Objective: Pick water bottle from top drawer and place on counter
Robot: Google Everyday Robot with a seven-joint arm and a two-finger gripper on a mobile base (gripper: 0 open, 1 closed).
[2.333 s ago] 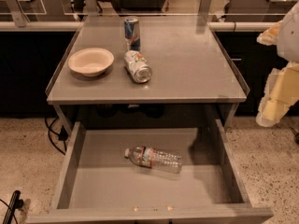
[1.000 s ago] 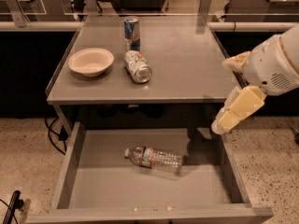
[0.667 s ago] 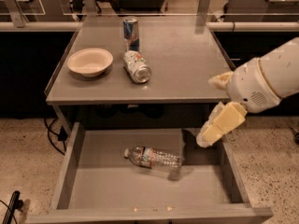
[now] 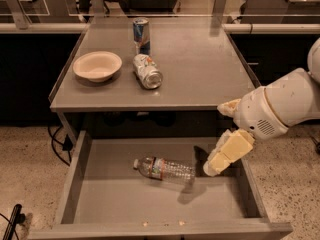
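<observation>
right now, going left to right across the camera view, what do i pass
bowl on the counter → water bottle lying in the top drawer → tool over the drawer's right side, by the bottle's base

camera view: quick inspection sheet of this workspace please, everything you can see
surface: counter grey and flat; top drawer pulled open below it.
job's things: water bottle lying on its side on the drawer bottom, cap to the left.
clutter: bowl, silver can on its side, slim blue can upright, all on the counter.
grippers: gripper over the drawer's right part, just right of the bottle's base; contact cannot be told.
cables: dark cables on the floor left of the drawer.
surroundings: speckled floor.
</observation>
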